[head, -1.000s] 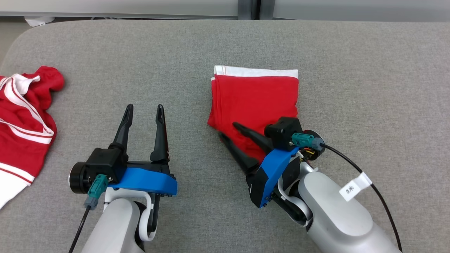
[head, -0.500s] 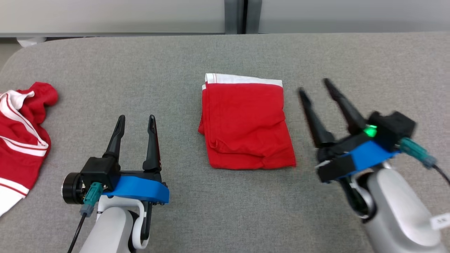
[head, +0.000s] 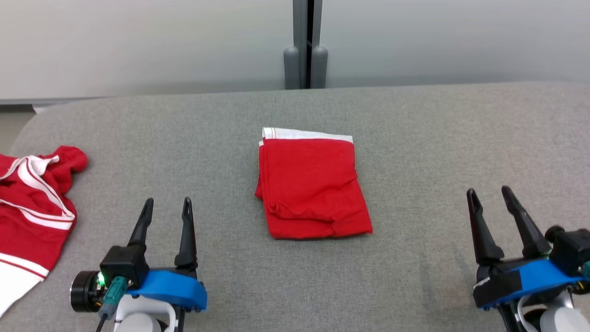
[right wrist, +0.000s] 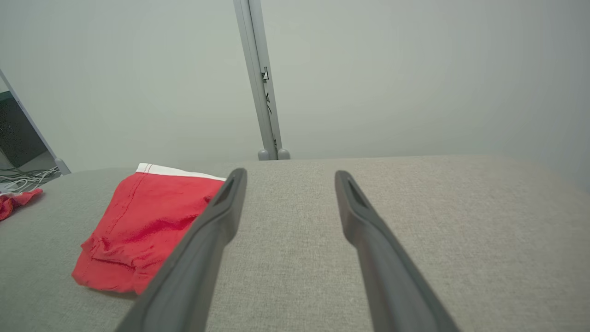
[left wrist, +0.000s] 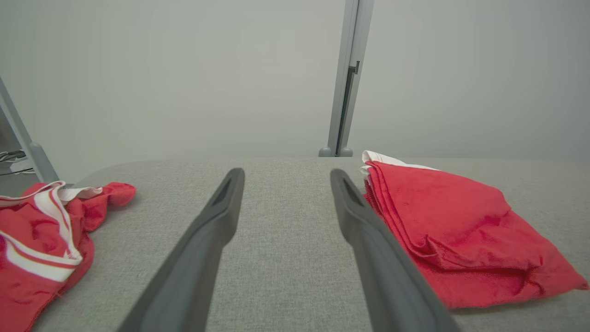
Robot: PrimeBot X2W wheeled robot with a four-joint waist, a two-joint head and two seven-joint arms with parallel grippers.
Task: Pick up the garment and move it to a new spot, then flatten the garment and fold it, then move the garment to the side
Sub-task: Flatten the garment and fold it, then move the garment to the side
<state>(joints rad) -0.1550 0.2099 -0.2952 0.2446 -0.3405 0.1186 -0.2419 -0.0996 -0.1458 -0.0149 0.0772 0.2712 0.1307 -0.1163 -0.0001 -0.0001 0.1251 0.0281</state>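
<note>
Now left end effector [head: 167, 203], right end effector [head: 488, 191] gape near one folded garment [head: 312, 189], one crumpled garment [head: 32, 207].

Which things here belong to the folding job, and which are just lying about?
Job: folded red garment; left gripper and right gripper, both open, empty.
Lying about: crumpled red-and-white garment at the far left; grey post behind.

nothing readable on my feeds right now. no print, tag or logo i can make out on the folded red garment [head: 311, 184], and no numbers or signs anywhere else either.
</note>
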